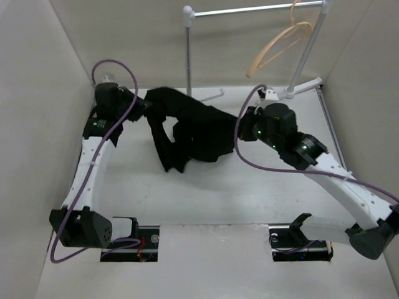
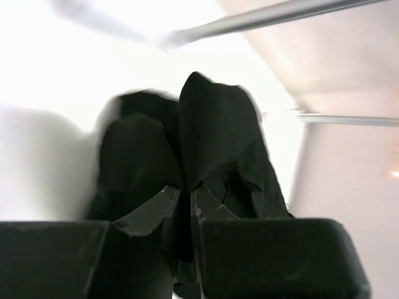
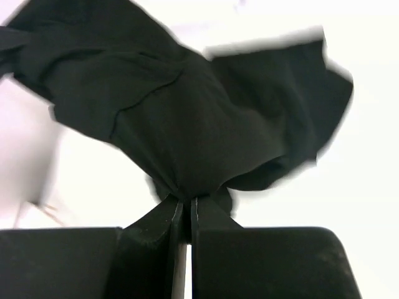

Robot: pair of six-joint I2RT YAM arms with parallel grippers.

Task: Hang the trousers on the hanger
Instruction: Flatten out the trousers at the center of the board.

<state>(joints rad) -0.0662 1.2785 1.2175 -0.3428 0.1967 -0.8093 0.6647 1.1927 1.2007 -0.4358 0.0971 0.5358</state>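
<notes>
- Trousers (image 1: pixel 193 128), from the top view, stretch as a bunched dark mass between the left arm (image 1: pixel 93 162) and the right arm (image 1: pixel 330 174), over the far half of the bench (image 1: pixel 218 199). The hanger (image 1: pixel 280 47) hangs bare from the rail (image 1: pixel 249 9), well apart behind them.
- From the left wrist, the left fingers (image 2: pixel 153 208) are pinched narrow on a fold of the black cloth, which heaps in soft rounded lumps just beyond.
- From the right wrist, the right fingers (image 3: pixel 156 224) are nearly touching, clamped on a gathered tuck from which the fabric fans out loosely.
- The cloth looks light and limp, with no stiffness, so it will likely droop and slide wherever unsupported. A hold at the waistband or hems, kept taut, would probably drape better than these mid-cloth tucks. Which part is held now cannot be told.
</notes>
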